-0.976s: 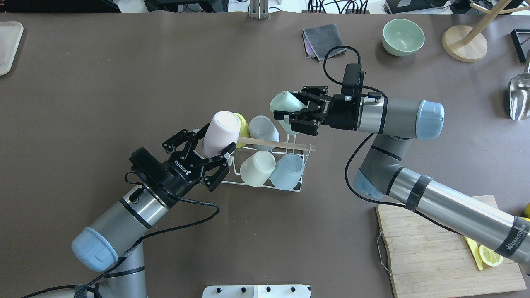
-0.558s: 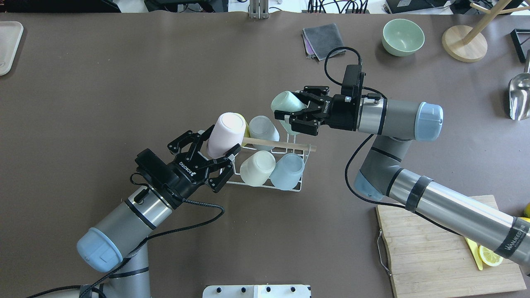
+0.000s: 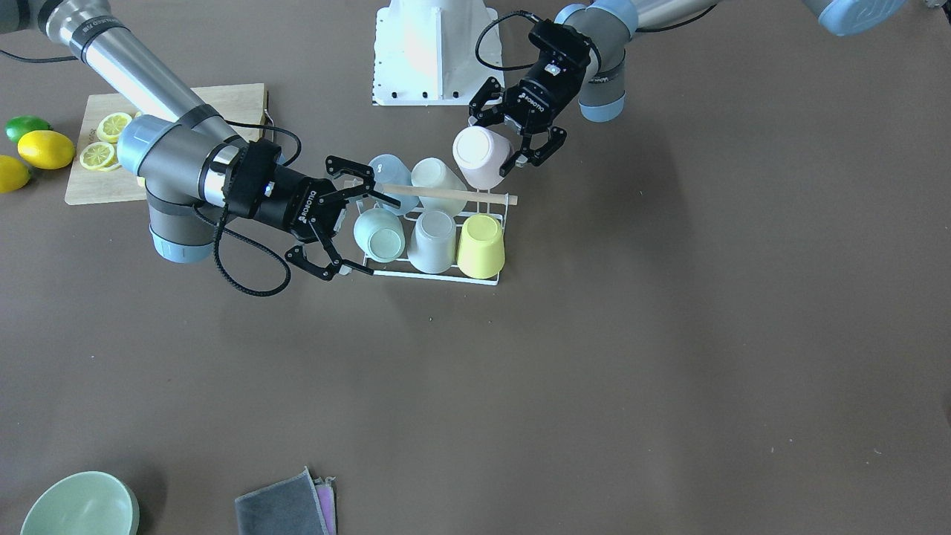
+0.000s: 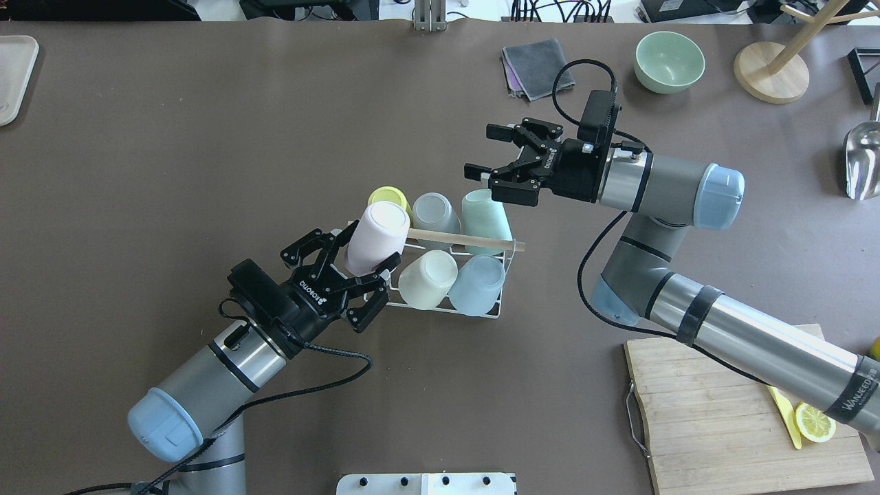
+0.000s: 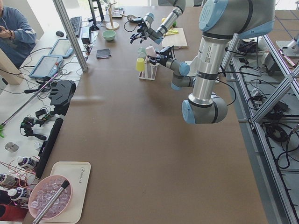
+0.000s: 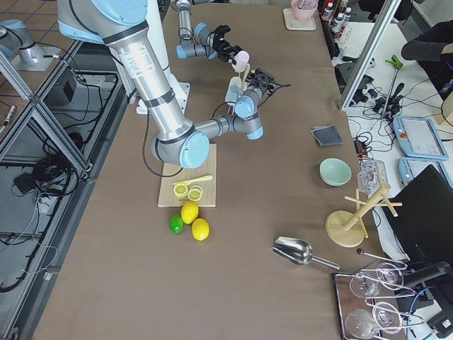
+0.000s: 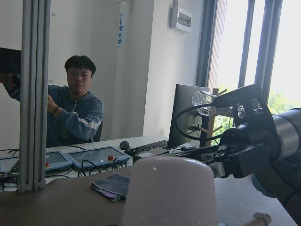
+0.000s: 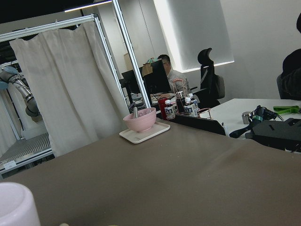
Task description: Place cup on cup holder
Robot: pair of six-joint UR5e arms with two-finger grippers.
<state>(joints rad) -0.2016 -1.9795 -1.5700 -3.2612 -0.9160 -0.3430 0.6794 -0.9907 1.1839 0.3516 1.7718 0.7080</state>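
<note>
The cup holder (image 4: 496, 313) is a white wire rack with a wooden rod (image 4: 460, 239), mid-table. On it sit a yellow cup (image 4: 386, 195), a grey cup (image 4: 434, 210), a mint cup (image 4: 485, 214), a cream cup (image 4: 426, 276) and a light blue cup (image 4: 478, 283). My left gripper (image 4: 359, 253) is shut on a pink cup (image 4: 377, 232), bottom up and tilted, over the rack's left end; it shows at the lower middle of the left wrist view (image 7: 169, 188). My right gripper (image 4: 480, 150) is open and empty, just beyond the mint cup. In the front view, left gripper (image 3: 513, 141), pink cup (image 3: 479, 156), right gripper (image 3: 364, 227).
A cutting board (image 4: 722, 412) with lemon slices lies near right. A grey cloth (image 4: 537, 65), green bowl (image 4: 668, 60), wooden stand (image 4: 770, 72) and metal scoop (image 4: 863, 158) are at the far right. A tray (image 4: 10, 75) is far left.
My right gripper opened, left the mint cup on the rack and pulled back up and to the right. My left gripper moved the pink cup right, closer over the rack.
</note>
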